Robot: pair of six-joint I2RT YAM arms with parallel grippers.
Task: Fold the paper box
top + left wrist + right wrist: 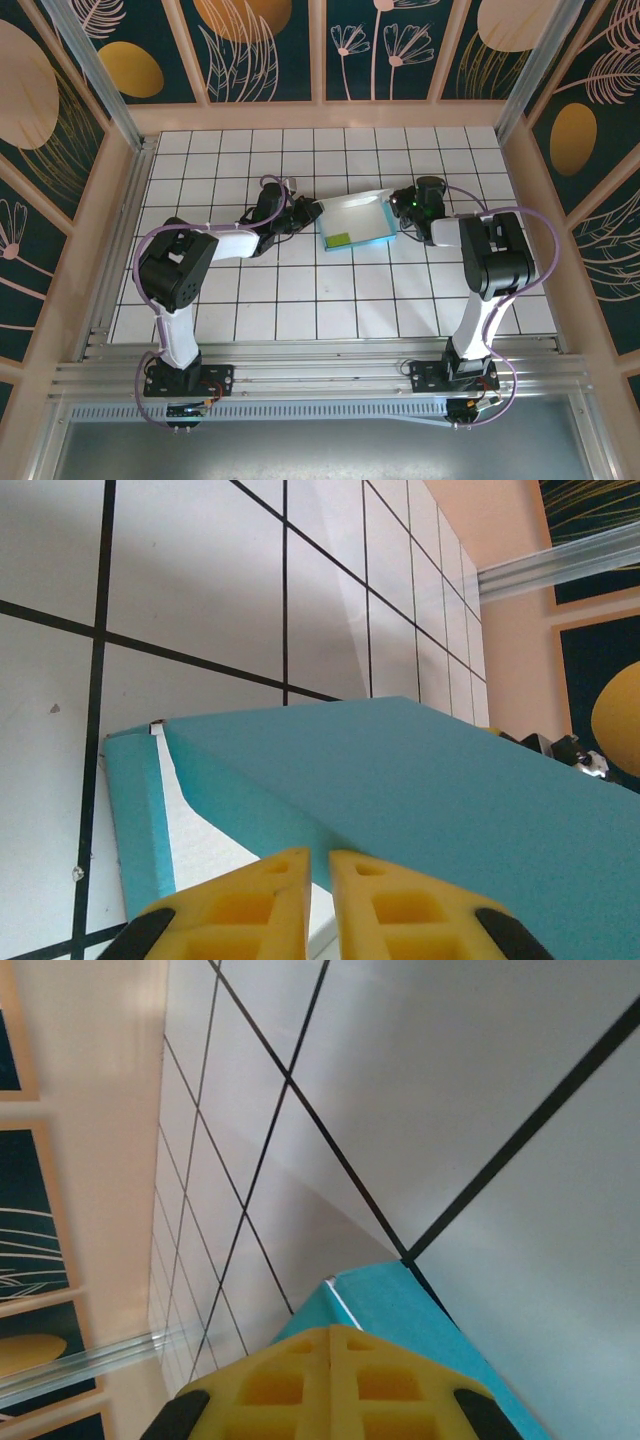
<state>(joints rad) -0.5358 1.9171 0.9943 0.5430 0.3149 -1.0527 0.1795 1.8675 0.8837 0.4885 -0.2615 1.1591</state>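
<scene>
The paper box (360, 215) lies mid-table as a shallow tray, white inside with turquoise walls. My left gripper (313, 212) is at its left wall and my right gripper (397, 206) at its right wall. In the left wrist view the yellow fingers (270, 890) of the left gripper (319, 855) are slightly apart at a raised turquoise wall of the box (450, 790). Seen from the right wrist, the right gripper (330, 1328) is shut, and the white edge of the turquoise box wall (420, 1310) runs into the seam between its fingers.
A tiny green scrap (336, 239) sits inside the box near its front left corner. The white tiled table (300, 300) is fenced by peach walls (120, 190) left, right and behind. An aluminium rail (320, 375) with the arm bases runs along the near edge.
</scene>
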